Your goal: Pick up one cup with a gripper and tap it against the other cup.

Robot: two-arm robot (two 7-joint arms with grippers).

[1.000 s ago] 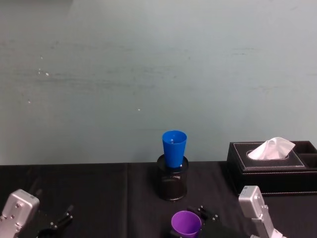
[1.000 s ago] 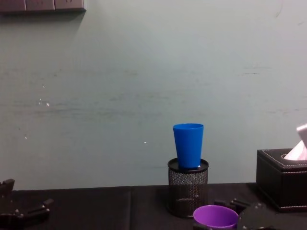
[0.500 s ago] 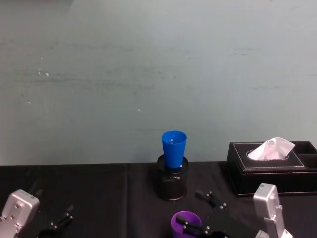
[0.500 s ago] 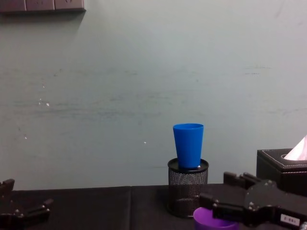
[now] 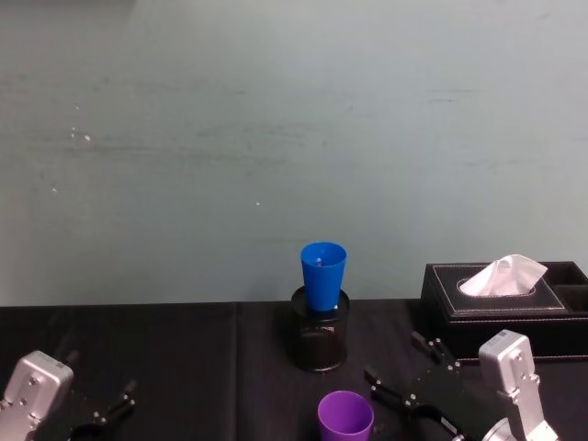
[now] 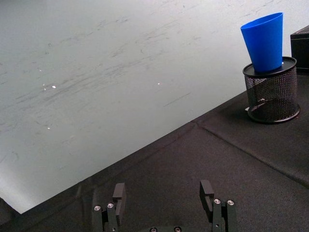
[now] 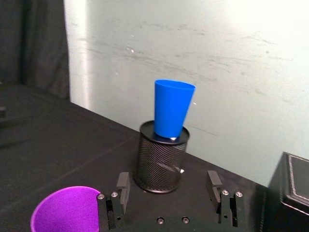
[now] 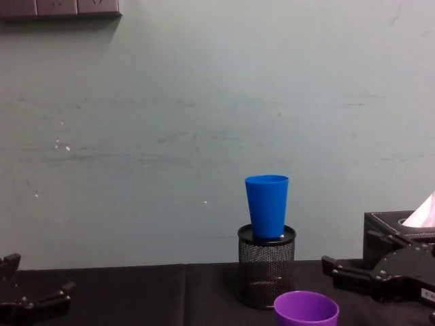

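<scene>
The purple cup (image 5: 345,415) stands upright on the black tablecloth at the front, with its open mouth (image 7: 67,210) showing in the right wrist view and its rim (image 8: 306,309) low in the chest view. Behind it the blue cup (image 5: 322,274) sits with its base on an upturned black mesh pen holder (image 5: 320,340). My right gripper (image 5: 400,363) is open and empty, just right of the purple cup and apart from it. In the right wrist view its fingers (image 7: 120,193) point toward the blue cup (image 7: 173,108). My left gripper (image 6: 162,191) rests open at the front left.
A black tissue box (image 5: 503,308) with a white tissue stands at the back right, close behind my right gripper (image 8: 348,250). A pale wall closes off the back of the table. The black tablecloth (image 5: 184,367) is bare between the left gripper and the holder.
My right gripper has drawn back from over the purple cup's rim and now sits to the cup's right. Both cups and the left arm have stayed put.
</scene>
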